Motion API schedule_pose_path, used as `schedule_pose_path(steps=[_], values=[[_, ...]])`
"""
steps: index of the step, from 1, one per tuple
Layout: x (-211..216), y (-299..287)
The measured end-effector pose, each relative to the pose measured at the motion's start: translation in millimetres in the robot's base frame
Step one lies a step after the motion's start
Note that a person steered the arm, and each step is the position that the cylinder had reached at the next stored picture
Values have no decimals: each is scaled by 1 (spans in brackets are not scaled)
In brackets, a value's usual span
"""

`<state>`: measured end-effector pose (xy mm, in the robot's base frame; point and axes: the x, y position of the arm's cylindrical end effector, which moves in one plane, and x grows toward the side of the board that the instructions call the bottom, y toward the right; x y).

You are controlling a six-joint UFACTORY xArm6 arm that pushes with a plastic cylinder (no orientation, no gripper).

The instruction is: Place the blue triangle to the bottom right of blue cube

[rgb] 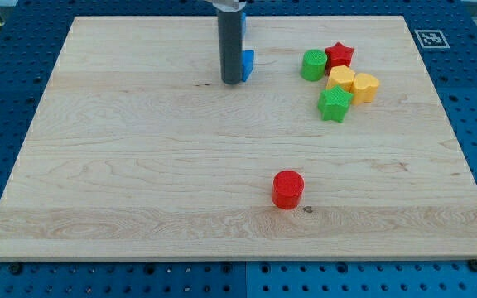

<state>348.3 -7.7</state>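
Note:
My tip [232,82] rests on the wooden board [139,165] near the top middle of the view. A blue block [248,64] sits right against the rod's right side, just above the tip. The rod hides most of it, so I cannot make out its shape. A second sliver of blue [244,20] shows beside the rod higher up, near the board's top edge. It is also mostly hidden. I cannot tell which of the two is the triangle and which is the cube.
A cluster sits at the view's top right: a green cylinder [312,64], a red star [339,55], two yellow blocks [341,79] [365,87] and a green star [334,104]. A red cylinder [288,189] stands alone at the lower middle.

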Motion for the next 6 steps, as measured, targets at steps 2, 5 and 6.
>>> schedule_pose_path(steps=[2,5,6], values=[[-15,10],[-45,17],[-45,27]])
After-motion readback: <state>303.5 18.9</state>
